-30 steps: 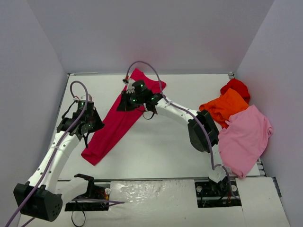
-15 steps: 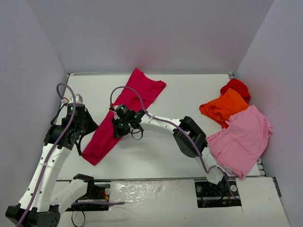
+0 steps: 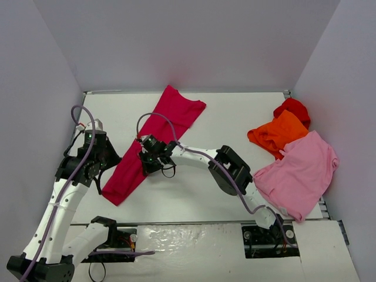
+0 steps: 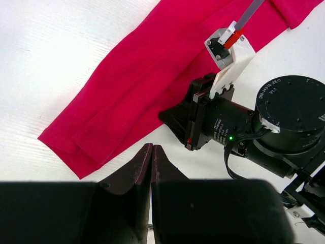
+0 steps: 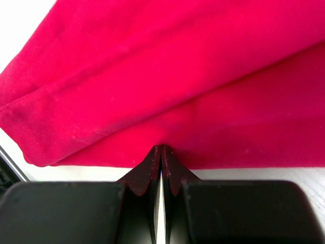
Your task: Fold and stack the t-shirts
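Top external, white table (image 3: 235, 123), grey walls (image 3: 188, 41), raspberry t-shirt (image 3: 179, 106)

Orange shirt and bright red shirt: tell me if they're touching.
Touching. The top external view shows the orange shirt overlapping the near edge of the bright red shirt, with no gap between them.

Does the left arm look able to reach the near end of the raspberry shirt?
Probably yes: its shut fingers are raised a short way from the shirt's near end, with nothing between them; the right arm is lower, down at the shirt.
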{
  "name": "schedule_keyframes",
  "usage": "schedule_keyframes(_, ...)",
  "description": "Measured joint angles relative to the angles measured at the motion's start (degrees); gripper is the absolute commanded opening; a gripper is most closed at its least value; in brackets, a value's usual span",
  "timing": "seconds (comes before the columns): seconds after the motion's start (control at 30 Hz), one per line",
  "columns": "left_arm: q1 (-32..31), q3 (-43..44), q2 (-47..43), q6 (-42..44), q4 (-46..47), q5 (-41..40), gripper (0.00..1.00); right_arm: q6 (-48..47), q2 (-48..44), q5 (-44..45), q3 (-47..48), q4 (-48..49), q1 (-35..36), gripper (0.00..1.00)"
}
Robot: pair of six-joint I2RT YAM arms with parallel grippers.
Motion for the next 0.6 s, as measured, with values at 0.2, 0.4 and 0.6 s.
schedule_keyframes(0.2, 0.0, -0.9, 0.8, 0.0, 0.3, 0.0, 0.00, -1.0, -4.1, 2.5, -7.5, 4.6, -0.1, 0.00)
schedule_keyframes(0.4, 0.0, -1.0, 0.9, 0.1, 0.3, -0.2, 0.00, -3.0, -16.1, 7.2, -22.7, 0.7, -4.4, 0.00)
schedule_keyframes(0.6, 0.0, -1.0, 0.9, 0.1, 0.5, 0.0, 0.00, -4.8, -26.7, 13.7, -31.9, -6.5, -14.0, 0.00)
